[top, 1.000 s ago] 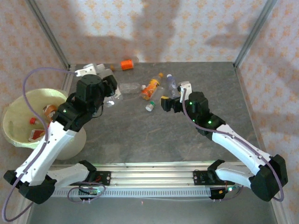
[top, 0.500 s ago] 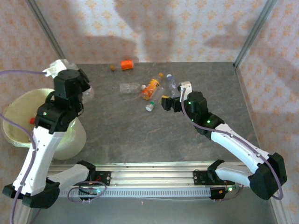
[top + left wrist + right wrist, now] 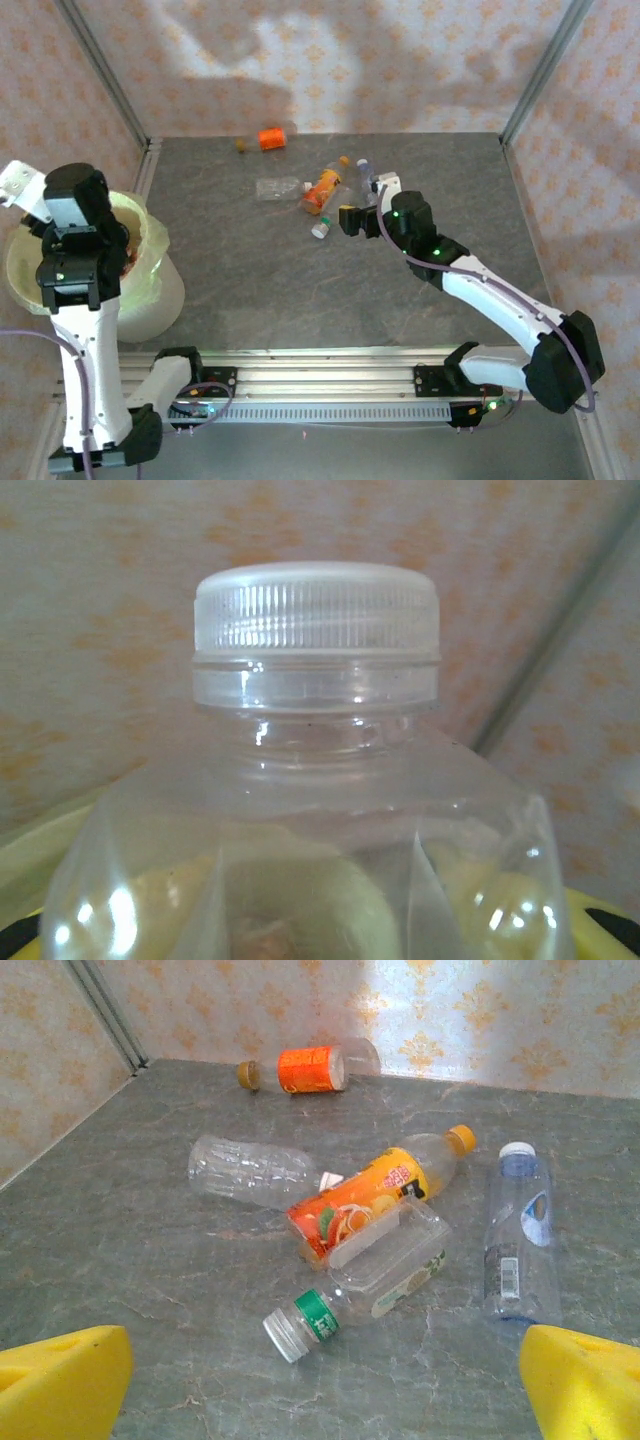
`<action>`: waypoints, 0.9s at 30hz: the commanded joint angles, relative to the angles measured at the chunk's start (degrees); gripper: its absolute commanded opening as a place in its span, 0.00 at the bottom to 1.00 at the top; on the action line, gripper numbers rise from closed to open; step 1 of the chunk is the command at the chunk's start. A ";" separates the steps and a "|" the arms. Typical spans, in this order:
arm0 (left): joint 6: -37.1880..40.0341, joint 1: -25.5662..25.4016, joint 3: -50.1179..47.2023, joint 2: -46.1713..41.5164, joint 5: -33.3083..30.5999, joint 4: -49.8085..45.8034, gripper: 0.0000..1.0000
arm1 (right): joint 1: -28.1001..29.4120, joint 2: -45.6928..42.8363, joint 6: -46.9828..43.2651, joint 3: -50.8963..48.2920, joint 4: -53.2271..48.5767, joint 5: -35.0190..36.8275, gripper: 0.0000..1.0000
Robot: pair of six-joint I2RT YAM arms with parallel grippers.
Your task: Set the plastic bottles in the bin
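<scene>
Right, stock as I read it from my station: 1 clear bottle (image 3: 315,820) with a ribbed whitish cap (image 3: 316,605), pressed close to the left wrist camera, with pale yellow-green lining visible behind its shoulders. The left gripper (image 3: 310,935) is closed on it, its fingers barely visible at the lower corners. From above, the left arm (image 3: 72,260) stands over the bin (image 3: 160,295), a white bucket just off the table's left edge. 5 more bottles lie on the grey table (image 3: 300,290). An orange-labelled bottle (image 3: 310,1068) rests against the back wall (image 3: 480,1010). A crushed clear bottle (image 3: 255,1172) lies mid-table. Just beside it is a juice bottle (image 3: 365,1200) with an amber cap. A green-banded bottle (image 3: 370,1280) with a white cap touches the juice bottle's base. A blue-labelled bottle (image 3: 518,1230) lies apart to the right. The right gripper (image 3: 325,1385) hangs near the green-banded bottle, jaws spread wide with yellow pads at either side, holding nothing.
</scene>
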 commanded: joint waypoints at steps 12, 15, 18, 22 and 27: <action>-18.55 36.71 -12.01 1.67 43.97 4.56 0.41 | 0.33 1.99 0.74 2.50 -1.35 -2.49 0.99; -22.20 36.93 -14.80 1.79 47.47 5.45 0.43 | 0.30 2.20 1.42 2.60 -1.27 -2.84 0.99; -27.19 36.89 -17.98 1.77 51.14 7.72 0.58 | 0.28 2.48 2.05 2.78 -1.08 -3.37 0.99; -29.51 36.87 -17.07 3.72 53.45 6.63 0.85 | 0.30 2.73 2.29 2.81 -1.04 -3.77 0.99; -27.95 36.09 -12.83 4.41 53.33 3.16 0.92 | 0.28 2.75 2.97 2.52 -0.91 -3.68 0.99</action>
